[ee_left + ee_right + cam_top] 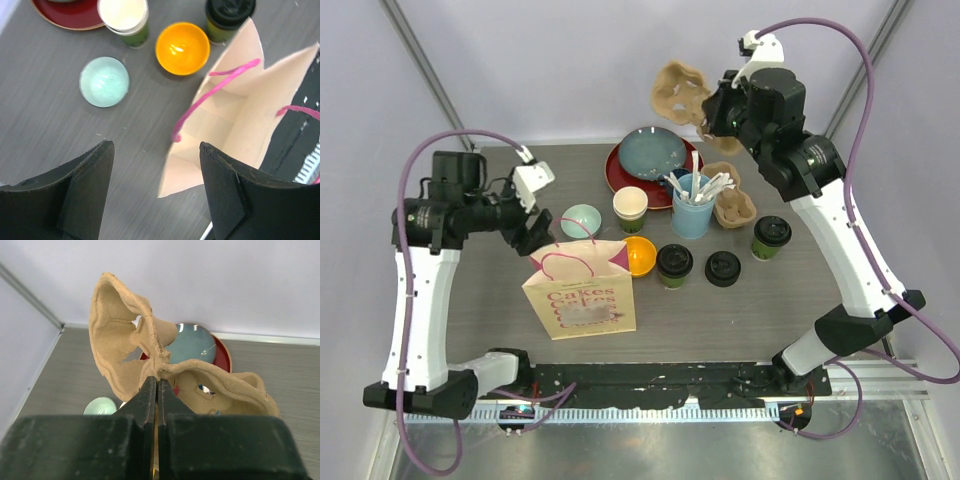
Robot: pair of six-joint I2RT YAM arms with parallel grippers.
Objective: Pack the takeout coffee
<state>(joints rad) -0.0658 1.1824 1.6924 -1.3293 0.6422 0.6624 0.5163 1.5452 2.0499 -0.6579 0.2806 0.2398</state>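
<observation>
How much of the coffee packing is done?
Nothing is packed yet. The paper bag stands open and looks empty. The right gripper pinches a cardboard cup tray up in the air. The middle lidded cup and the right lidded cup sit on the table, waiting.

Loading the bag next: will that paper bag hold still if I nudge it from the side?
Probably not. The paper bag stands upright with its mouth open and looks empty inside, so it is likely light and apt to slide or tip. Its thin walls would probably buckle rather than resist.
</observation>
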